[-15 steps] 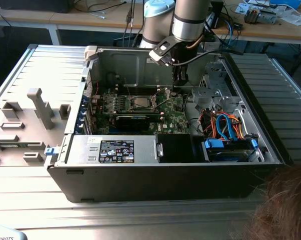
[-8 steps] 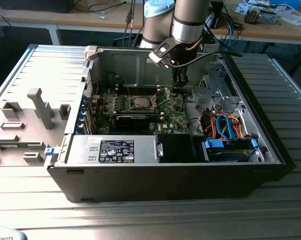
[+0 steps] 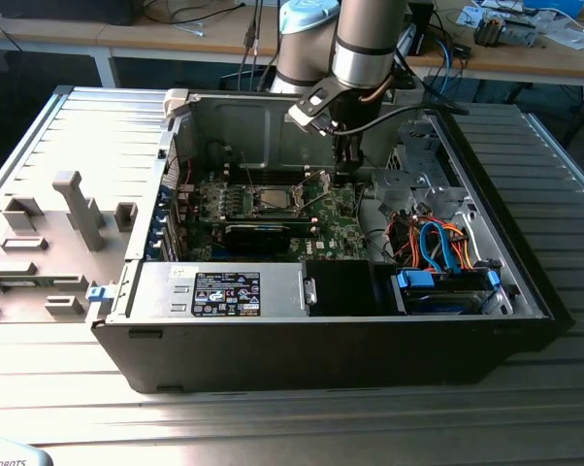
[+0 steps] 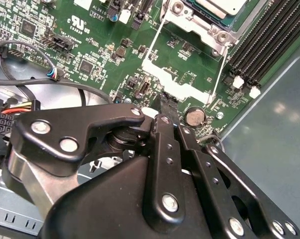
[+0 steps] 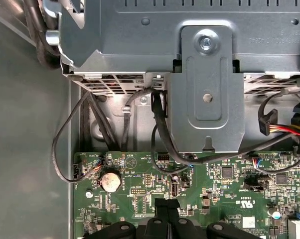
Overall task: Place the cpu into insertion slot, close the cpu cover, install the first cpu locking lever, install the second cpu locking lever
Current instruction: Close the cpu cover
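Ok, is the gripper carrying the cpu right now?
No, in the second wrist view the cpu lies on the green motherboard, well apart from the gripper.

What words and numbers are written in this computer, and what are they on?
Nothing reads clearly enough to quote.
Black-and-white label on the silver box, exterior view: print too small.
White markings on the green motherboard, second wrist view: too small to read.
Stamped characters on the grey metal case wall, first wrist view: blurred.
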You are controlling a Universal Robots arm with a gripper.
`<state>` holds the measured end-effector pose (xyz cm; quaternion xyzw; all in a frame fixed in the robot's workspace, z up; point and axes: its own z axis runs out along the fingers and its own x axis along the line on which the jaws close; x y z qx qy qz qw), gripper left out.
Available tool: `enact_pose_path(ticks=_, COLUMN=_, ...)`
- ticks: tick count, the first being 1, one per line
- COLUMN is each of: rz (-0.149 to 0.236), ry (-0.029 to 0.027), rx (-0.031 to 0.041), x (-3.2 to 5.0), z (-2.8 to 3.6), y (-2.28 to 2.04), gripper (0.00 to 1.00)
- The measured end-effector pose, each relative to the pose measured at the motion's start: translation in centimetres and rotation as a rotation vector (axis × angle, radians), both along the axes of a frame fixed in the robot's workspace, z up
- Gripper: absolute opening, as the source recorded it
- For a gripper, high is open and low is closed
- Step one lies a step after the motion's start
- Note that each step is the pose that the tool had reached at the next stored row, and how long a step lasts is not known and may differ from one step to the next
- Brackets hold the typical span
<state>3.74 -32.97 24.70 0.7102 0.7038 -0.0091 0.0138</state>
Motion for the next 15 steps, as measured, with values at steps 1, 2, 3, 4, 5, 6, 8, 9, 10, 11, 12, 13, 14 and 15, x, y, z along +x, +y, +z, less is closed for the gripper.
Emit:
enact_pose_path(ticks=1, rz=0.000, ry=0.0000, rx=0.0002, x=0.00, z=-0.07, y=0.00, gripper=0.11)
enact_pose_path(ticks=2, rz=0.000, ry=0.0000, rx=0.0002, x=0.00, z=-0.14, y=0.00, gripper=0.11)
enact_pose_path(ticks=3, rz=0.000, ry=0.0001, rx=0.0000, x=0.00, z=-0.15, y=0.00, gripper=0.11)
enact_pose_path(ticks=4, rz=0.000, ry=0.0001, rx=-0.0001, x=0.00, z=-0.15, y=0.00, gripper=0.11)
enact_pose_path(ticks=5, rz=0.000, ry=0.0002, rx=-0.0001, x=0.00, z=-0.15, y=0.00, gripper=0.11)
enact_pose_path(ticks=6, rz=0.000, ry=0.0000, rx=0.0001, x=0.00, z=-0.16, y=0.00, gripper=0.11)
enact_pose_path(ticks=8, rz=0.000, ry=0.0000, rx=0.0002, x=0.00, z=-0.17, y=0.00, gripper=0.11)
enact_pose_path(ticks=9, rz=0.000, ry=-0.0001, rx=0.0007, x=0.01, z=-0.26, y=0.01, gripper=0.11)
enact_pose_path(ticks=10, rz=0.000, ry=0.0000, rx=0.0003, x=0.00, z=-0.36, y=0.00, gripper=0.11)
enact_pose_path(ticks=11, rz=0.000, ry=0.0001, rx=0.0003, x=0.00, z=-0.40, y=0.00, gripper=0.11)
enact_pose_path(ticks=12, rz=0.000, ry=0.0001, rx=0.0001, x=0.00, z=-0.43, y=0.00, gripper=0.11)
enact_pose_path(ticks=13, rz=0.000, ry=0.0001, rx=0.0000, x=0.00, z=-0.44, y=0.00, gripper=0.11)
enact_pose_path(ticks=14, rz=0.000, ry=0.0001, rx=-0.0001, x=0.00, z=-0.45, y=0.00, gripper=0.11)
enact_pose_path(ticks=15, rz=0.000, ry=0.0001, rx=0.0001, x=0.00, z=-0.46, y=0.00, gripper=0.11)
